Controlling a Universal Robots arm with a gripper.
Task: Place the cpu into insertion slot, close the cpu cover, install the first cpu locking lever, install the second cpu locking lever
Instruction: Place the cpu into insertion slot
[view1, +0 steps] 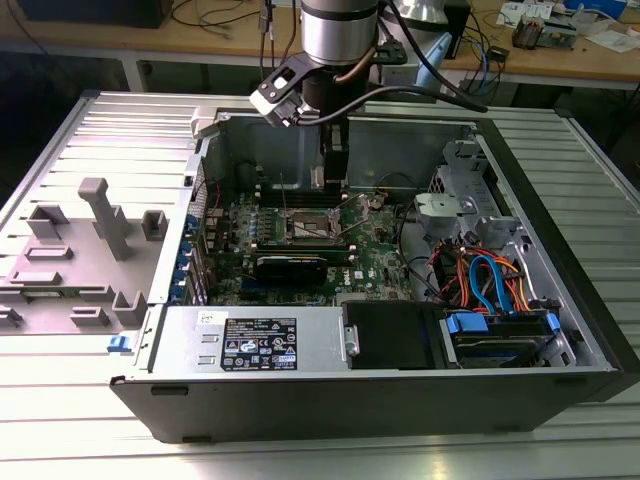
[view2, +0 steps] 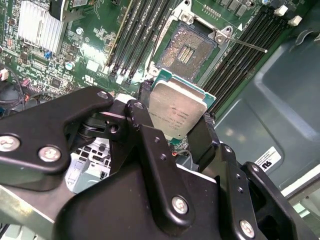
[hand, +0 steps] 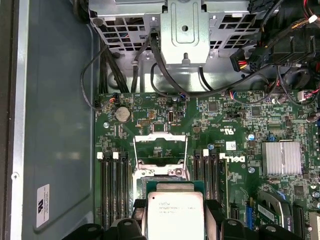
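My gripper (view2: 172, 122) (hand: 175, 207) is shut on the cpu (view2: 177, 107) (hand: 175, 222), a small square chip with a silvery top, pinched by two opposite edges between black fingers (view2: 145, 125). In both wrist views the chip hangs above the green motherboard (hand: 225, 115), close to the insertion slot (view2: 187, 50) (hand: 160, 172) and apart from it. The slot is uncovered, its contact field showing. The cpu cover (hand: 160, 149) stands raised at the slot's far side. A thin lever rod (view2: 247, 46) sticks out beside the slot. In the exterior view the gripper (view1: 333, 168) reaches down into the open case above the slot (view1: 315, 228).
Long memory slots (hand: 112, 185) flank the socket on both sides. A long black card (view1: 300, 265) lies nearby, as do a finned heatsink (hand: 282, 157), a metal drive cage (hand: 184, 30) and blue and orange cables (view1: 485, 280). The case wall (hand: 55, 125) runs close by. A grey fixture (view1: 95, 240) sits outside the case.
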